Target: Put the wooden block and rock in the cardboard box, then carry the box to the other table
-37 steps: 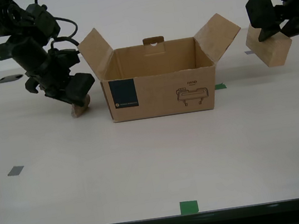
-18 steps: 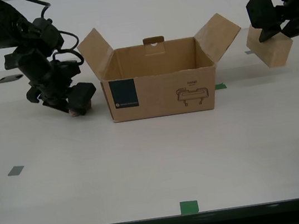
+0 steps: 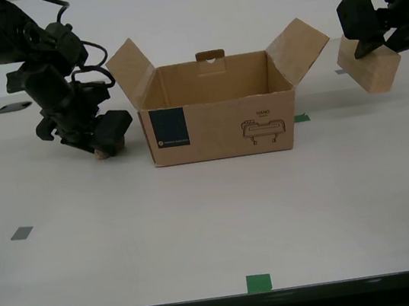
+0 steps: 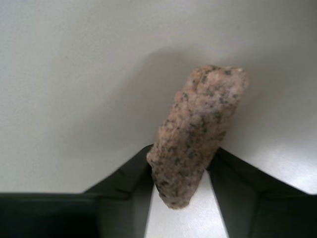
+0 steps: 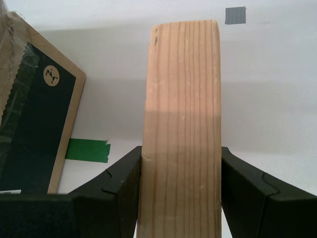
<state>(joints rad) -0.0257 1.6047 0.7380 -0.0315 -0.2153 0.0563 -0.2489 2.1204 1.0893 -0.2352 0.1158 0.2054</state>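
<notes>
White surface w/ open cardboard box mid-frame. My first end effector grips wooden block aloft at exterior view's right; second pinches rock beside box. Thin rock grip could slip when lifted.

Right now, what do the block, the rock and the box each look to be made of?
The wooden block looks like bare pale softwood: straight parallel grain lines, no varnish sheen. The rock seems to be rough natural stone, perhaps granite: pinkish-beige with dark speckles and a grainy, matte surface. The cardboard box appears to be plain brown cardboard, matte, with folded flaps and a printed dark teal label.
</notes>
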